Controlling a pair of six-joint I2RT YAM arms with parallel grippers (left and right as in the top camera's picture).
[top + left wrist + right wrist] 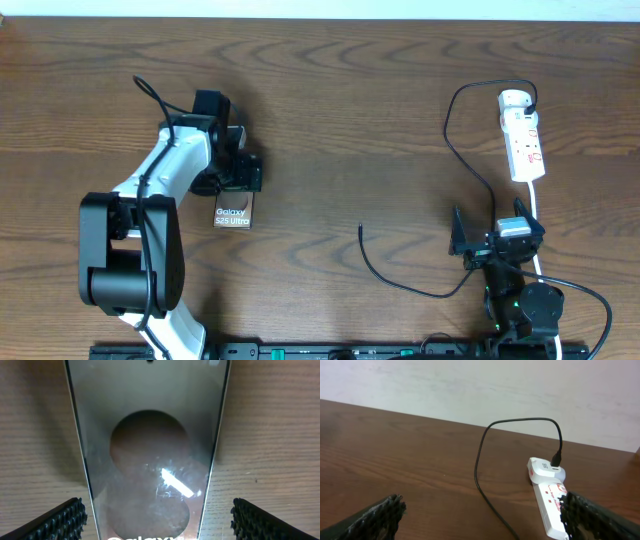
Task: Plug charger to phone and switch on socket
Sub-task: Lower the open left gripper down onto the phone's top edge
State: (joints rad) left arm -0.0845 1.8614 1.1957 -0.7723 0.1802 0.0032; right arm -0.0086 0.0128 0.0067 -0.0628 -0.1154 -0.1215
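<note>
Overhead view: phone [232,213] flat on the counter [350,120], white lettering reads "Galaxy S25 Ultra".
Left claw [157,520]: wide, straddling the phone, fingers [62,520] clear of its edges.
Charger [445,296]: free tip right of the phone.
Socket [524,140]: far right of the phone; red print unreadable.
Right claw [487,517]: wide, empty.

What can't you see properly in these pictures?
- Phone: in the overhead view its upper part is hidden under the left end effector. The left wrist view cuts off its lettering at the bottom edge.
- Socket: overhead, the switches are too small to tell on from off. In the right wrist view its near end is hidden behind the right end effector.
- Charger: overhead, the tip is too small to show its plug shape.
</note>
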